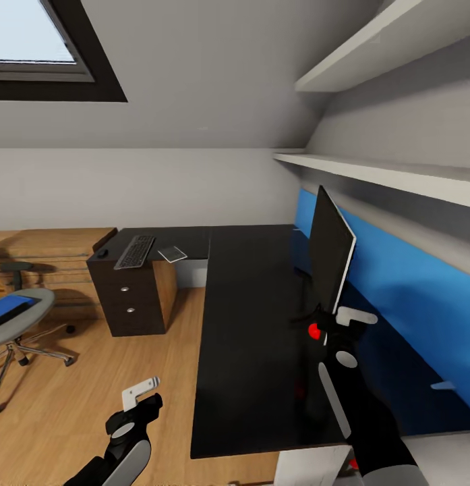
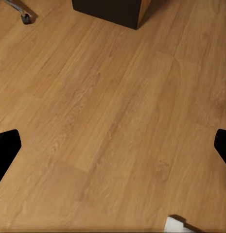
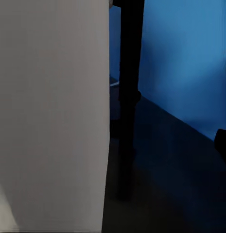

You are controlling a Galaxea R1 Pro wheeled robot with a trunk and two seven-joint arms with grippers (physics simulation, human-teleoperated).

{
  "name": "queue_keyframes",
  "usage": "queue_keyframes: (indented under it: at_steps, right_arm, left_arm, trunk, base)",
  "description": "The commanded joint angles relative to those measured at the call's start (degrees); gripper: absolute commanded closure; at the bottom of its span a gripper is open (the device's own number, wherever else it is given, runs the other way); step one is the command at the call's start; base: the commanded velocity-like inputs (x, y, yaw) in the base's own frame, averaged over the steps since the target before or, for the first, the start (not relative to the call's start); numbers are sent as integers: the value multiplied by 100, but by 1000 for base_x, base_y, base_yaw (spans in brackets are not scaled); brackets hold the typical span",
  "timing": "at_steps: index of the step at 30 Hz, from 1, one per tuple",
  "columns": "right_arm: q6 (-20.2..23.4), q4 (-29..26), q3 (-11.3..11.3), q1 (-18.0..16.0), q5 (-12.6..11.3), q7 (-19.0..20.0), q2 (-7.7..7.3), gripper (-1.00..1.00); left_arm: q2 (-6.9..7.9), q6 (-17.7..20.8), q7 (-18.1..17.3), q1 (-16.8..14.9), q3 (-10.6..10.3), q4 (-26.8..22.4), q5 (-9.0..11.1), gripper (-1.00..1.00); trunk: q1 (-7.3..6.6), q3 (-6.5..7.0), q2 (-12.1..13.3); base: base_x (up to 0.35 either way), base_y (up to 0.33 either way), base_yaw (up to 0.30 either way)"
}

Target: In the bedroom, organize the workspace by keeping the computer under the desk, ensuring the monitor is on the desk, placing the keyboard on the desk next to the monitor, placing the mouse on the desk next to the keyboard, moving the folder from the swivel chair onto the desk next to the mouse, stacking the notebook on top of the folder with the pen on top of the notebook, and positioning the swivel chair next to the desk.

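Note:
The black monitor [image 1: 331, 253] stands on the black L-shaped desk [image 1: 248, 324] by the blue wall panel, seen almost edge-on and tilted. My right gripper [image 1: 322, 322] is at its lower edge by the stand. In the right wrist view the monitor's grey panel [image 3: 52, 111] covers one side, its stand [image 3: 130, 73] is beyond, and one fingertip [image 3: 222, 143] sits far out, so the gripper is open. The keyboard [image 1: 135, 251], mouse [image 1: 102, 253] and a grey notebook [image 1: 172, 254] lie on the desk's far wing. A blue folder [image 1: 12, 307] lies on the swivel chair [image 1: 19, 324]. My left gripper [image 1: 145, 401] hangs open over the floor.
A dark drawer unit [image 1: 130, 297] stands under the desk's far wing. White shelves [image 1: 376, 172] run above the desk on the right wall. A skylight [image 1: 39, 47] sits in the sloped ceiling. Wooden floor [image 2: 113, 111] lies between the chair and the desk.

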Motion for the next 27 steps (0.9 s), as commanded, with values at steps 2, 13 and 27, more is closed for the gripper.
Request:
queue_keyframes:
  at_steps: [2,13,27]
  right_arm:
    - [38,-11,9,-4,-14,-38,-3,-100]
    - [38,-21,9,-4,-9,-38,-3,-100]
    - [38,-31,9,-4,-8,-37,-4,-100]
  left_arm:
    - [11,30,38,-7,-14,-10,9,-100]
    - [14,5,38,-7,-14,-10,1,-100]
    - [13,-62,38,-7,-12,-10,10,-100]
  trunk:
    - [0,-6,-4]
    - [0,-6,-4]
    - [0,-6,-4]
  base:
    - [-10,-44,0]
    - [-8,-26,0]
    - [-24,-76,0]
